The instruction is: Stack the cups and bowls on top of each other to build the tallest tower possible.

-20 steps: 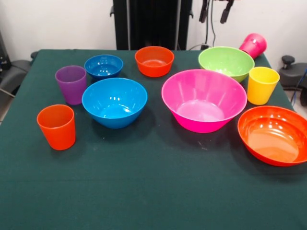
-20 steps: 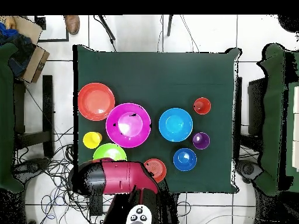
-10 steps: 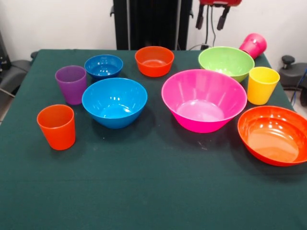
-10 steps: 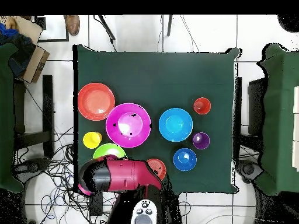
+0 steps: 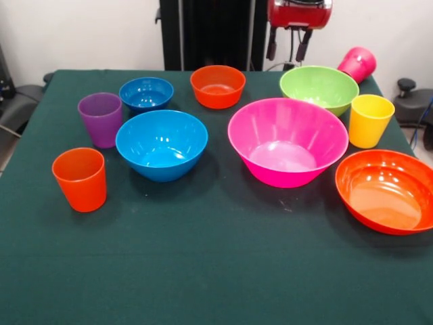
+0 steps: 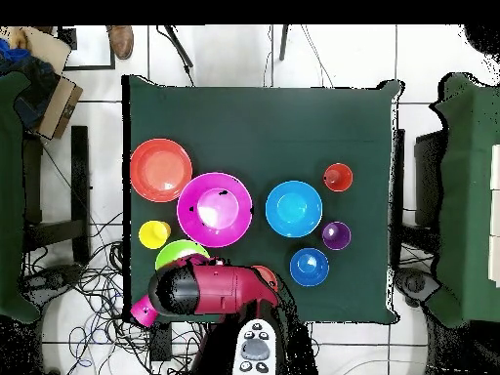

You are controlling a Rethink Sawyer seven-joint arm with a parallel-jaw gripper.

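Bright, even overhead light – soft shadows, glare spots inside glossy bowls (image 5: 287, 141)

Front view: taken from across the table (image 5: 223, 271), slightly raised and aimed down toward the pedestal (image 5: 215, 34) behind the far edge; set close, so the near corners are cut off. Overhead view: taken from high above, straight down, robot base at the bottom; all four edges of the table (image 6: 264, 127) and surrounding floor are included. Shared by both: the green tabletop and the red arm (image 6: 210, 291) at the robot-side edge.
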